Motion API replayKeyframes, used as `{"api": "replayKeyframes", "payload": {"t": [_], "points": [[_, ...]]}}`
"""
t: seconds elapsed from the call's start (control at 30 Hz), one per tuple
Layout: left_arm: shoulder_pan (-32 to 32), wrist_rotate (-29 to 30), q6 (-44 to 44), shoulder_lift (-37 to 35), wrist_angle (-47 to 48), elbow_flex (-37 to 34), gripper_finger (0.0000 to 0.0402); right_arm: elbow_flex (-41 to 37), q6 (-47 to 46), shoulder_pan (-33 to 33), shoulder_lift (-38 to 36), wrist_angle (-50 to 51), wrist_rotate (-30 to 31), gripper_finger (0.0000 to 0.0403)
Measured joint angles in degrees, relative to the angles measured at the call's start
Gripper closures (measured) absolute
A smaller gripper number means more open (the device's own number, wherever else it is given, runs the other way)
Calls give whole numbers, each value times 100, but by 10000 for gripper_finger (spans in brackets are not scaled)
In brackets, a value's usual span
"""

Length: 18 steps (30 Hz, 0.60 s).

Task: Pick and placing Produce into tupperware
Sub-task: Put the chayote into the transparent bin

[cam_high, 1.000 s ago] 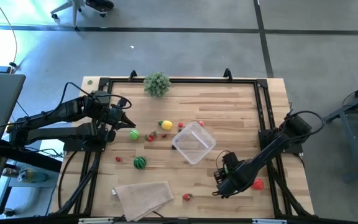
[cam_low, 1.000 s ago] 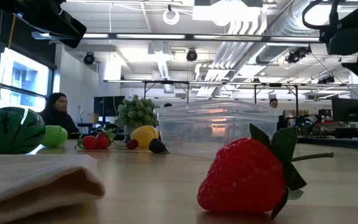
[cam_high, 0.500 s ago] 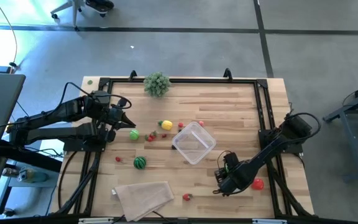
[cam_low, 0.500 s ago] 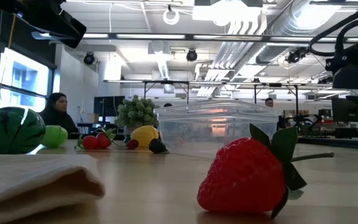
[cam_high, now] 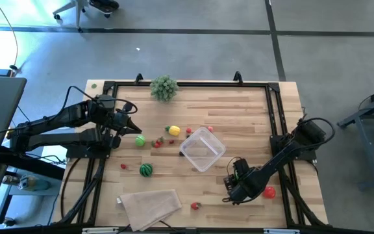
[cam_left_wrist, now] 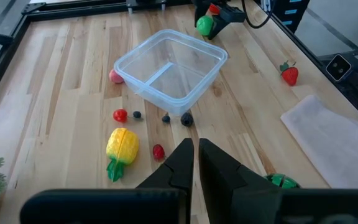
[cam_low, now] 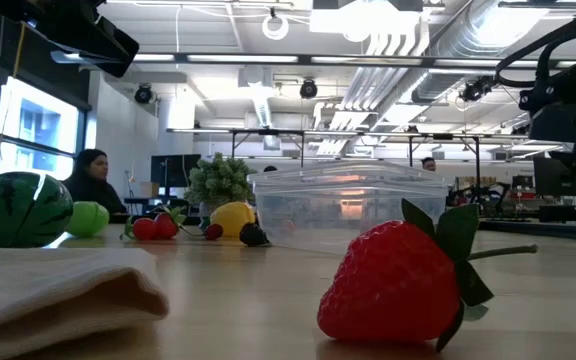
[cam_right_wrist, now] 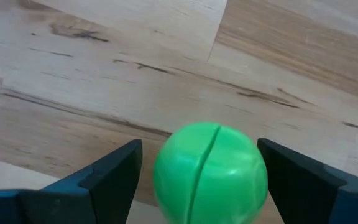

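The right gripper (cam_high: 232,187) sits low on the tabletop (cam_high: 239,117), near right of the clear tub (cam_high: 202,149), fingers spread around a green ball (cam_right_wrist: 210,174). The left gripper (cam_high: 134,128) has its fingers clenched, far left.

Overhead and table-level views sharing the tupperware (cam_high: 202,149); wrist views forward, the right one close to the table.
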State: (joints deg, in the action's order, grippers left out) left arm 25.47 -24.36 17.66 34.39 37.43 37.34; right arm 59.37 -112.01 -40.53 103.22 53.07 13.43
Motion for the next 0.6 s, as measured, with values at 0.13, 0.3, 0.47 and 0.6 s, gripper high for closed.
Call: {"api": "replayKeyframes", "payload": {"t": [0.13,0.3,0.47,0.6], "points": [[1,-1,0,0,0,0,385,0,-4,-1,0,34,-4,96],[1,0,0,-2,0,0,385,0,-3,-1,-2,46,-7,96],[1,-1,0,0,0,0,385,0,-2,-2,-2,71,-9,98],[0,-1,2,0,0,0,385,0,16,-2,-2,41,-8,120]]}}
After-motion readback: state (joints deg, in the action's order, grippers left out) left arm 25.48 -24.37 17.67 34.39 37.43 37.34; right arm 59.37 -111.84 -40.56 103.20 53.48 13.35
